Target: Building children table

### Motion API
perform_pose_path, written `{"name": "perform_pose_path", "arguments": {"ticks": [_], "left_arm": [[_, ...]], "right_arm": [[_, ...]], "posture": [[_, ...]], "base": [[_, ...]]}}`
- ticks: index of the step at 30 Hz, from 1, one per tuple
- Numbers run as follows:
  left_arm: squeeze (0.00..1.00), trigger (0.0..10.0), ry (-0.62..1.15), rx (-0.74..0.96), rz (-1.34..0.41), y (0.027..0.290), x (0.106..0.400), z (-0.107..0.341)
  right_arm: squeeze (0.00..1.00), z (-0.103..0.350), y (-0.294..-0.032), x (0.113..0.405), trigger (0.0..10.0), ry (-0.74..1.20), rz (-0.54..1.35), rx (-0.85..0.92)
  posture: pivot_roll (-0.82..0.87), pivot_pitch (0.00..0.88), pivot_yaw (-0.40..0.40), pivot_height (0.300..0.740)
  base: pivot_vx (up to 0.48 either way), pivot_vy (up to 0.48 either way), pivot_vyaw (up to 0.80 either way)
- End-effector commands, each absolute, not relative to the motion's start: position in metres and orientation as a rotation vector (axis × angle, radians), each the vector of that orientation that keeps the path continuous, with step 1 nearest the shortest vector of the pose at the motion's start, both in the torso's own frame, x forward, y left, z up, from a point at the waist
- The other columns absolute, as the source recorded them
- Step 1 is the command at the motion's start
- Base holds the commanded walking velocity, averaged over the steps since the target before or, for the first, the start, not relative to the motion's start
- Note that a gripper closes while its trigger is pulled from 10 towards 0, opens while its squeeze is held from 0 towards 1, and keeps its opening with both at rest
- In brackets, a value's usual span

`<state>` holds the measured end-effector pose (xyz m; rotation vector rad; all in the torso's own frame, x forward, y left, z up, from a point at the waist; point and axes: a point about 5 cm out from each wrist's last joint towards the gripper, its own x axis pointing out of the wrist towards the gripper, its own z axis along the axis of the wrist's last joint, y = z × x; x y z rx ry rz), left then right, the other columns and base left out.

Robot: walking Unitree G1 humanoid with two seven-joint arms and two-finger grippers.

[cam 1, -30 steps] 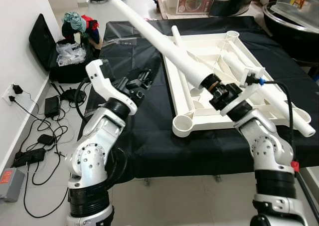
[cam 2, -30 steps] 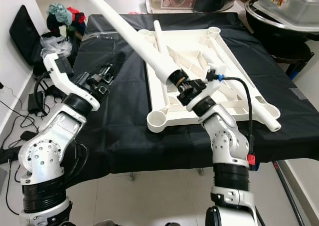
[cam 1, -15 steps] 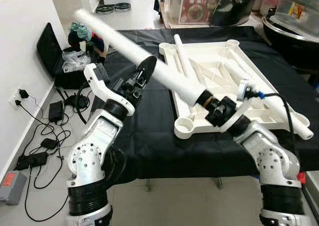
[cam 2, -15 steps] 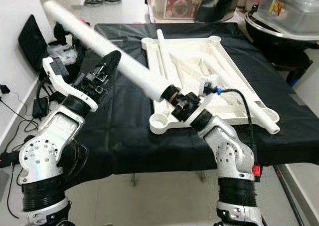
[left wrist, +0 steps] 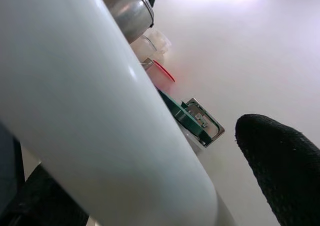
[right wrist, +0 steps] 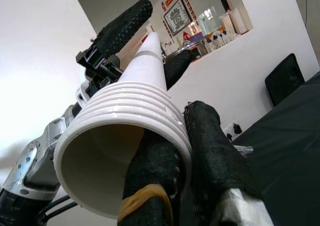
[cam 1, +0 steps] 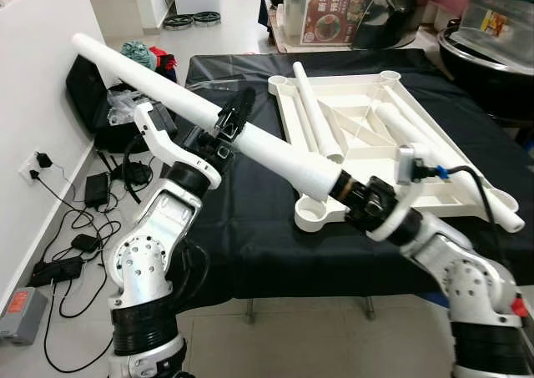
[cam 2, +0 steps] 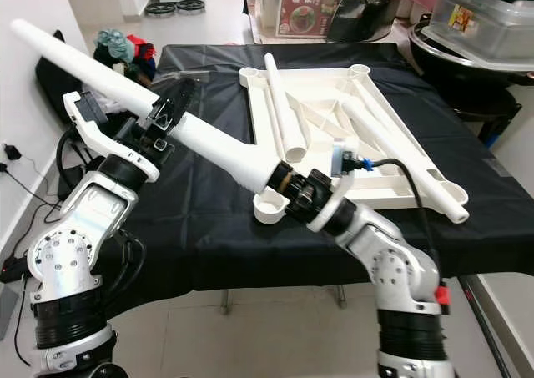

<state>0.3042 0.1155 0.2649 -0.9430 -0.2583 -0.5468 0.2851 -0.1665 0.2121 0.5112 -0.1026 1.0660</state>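
A long white table leg (cam 1: 200, 111) slants from high on the left down to the table's front edge. My right gripper (cam 1: 357, 199) is shut on its ribbed end; in the right wrist view two black fingers (right wrist: 215, 151) pinch the ribbed rim (right wrist: 125, 116). My left gripper (cam 1: 238, 115) is open and straddles the leg near its middle; one finger (left wrist: 280, 166) stands clear of the leg (left wrist: 90, 116). The upside-down white tabletop (cam 1: 417, 157) lies on the black cloth. A corner socket (cam 1: 310, 214) sits just below the held end. Other legs (cam 1: 313, 111) rest on the tabletop.
The black-clothed table (cam 1: 242, 228) ends close in front of me. On the floor at the left are bags and clothes (cam 1: 138, 57) and cables with plugs (cam 1: 58, 261) by a white wall. Dark pots (cam 1: 492, 52) and a printed box (cam 1: 329, 11) stand behind.
The leg has swung left and lower, its free end now out past the table's left side. My left gripper rose and came around the leg. The right gripper moved toward the corner socket.
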Motion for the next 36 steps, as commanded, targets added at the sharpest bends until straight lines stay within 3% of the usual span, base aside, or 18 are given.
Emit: {"name": "perform_pose_path", "arguments": {"ticks": [1,16,27,36], "left_arm": [[0.0,10.0,-0.284,-0.958,-0.567,0.115,0.304,0.272],[0.0,10.0,-0.303,-1.047,-0.521,0.125,0.306,0.277],[0.0,10.0,-0.354,-1.168,-0.52,0.137,0.309,0.292],[0.0,10.0,-0.311,-1.228,-0.528,0.137,0.31,0.295]], "right_arm": [[0.0,0.204,-0.172,0.285,0.0,-0.065,1.038,0.522],[0.0,0.207,-0.2,0.291,0.0,-0.07,0.944,0.52],[0.0,0.209,-0.206,0.279,0.0,-0.054,1.067,0.599],[0.0,0.212,-0.2,0.275,0.0,-0.086,1.142,0.55]], "posture": [[0.09,0.052,-0.009,0.74],[0.09,0.053,-0.017,0.74],[0.09,0.058,-0.019,0.74],[0.09,0.056,-0.017,0.74]], "base": [[0.0,0.0,0.0],[0.0,0.0,0.0],[0.0,0.0,0.0],[0.0,0.0,0.0]]}}
